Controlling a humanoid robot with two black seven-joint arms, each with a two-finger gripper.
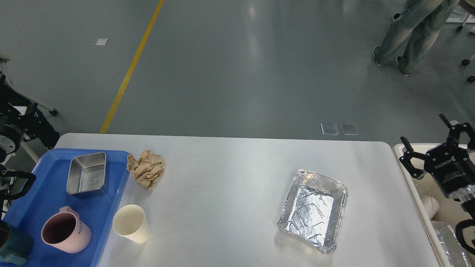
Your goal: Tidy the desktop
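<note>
The white desktop (230, 193) carries a crumpled brown paper ball (146, 168) at the back left, a cream paper cup (131, 223) at the front left and an empty foil tray (314, 209) at the right. My right gripper (423, 129) is open and empty, held past the desktop's right edge above the beige bin (412, 185). My left arm (7, 129) shows only as dark parts at the left edge, and its fingers are open.
A blue tray (55, 200) on the desktop's left end holds a steel box (87, 173), a pink mug (65, 230) and a dark teal cup (11, 244). The bin holds foil (451, 241). A person's legs (412, 33) stand far right.
</note>
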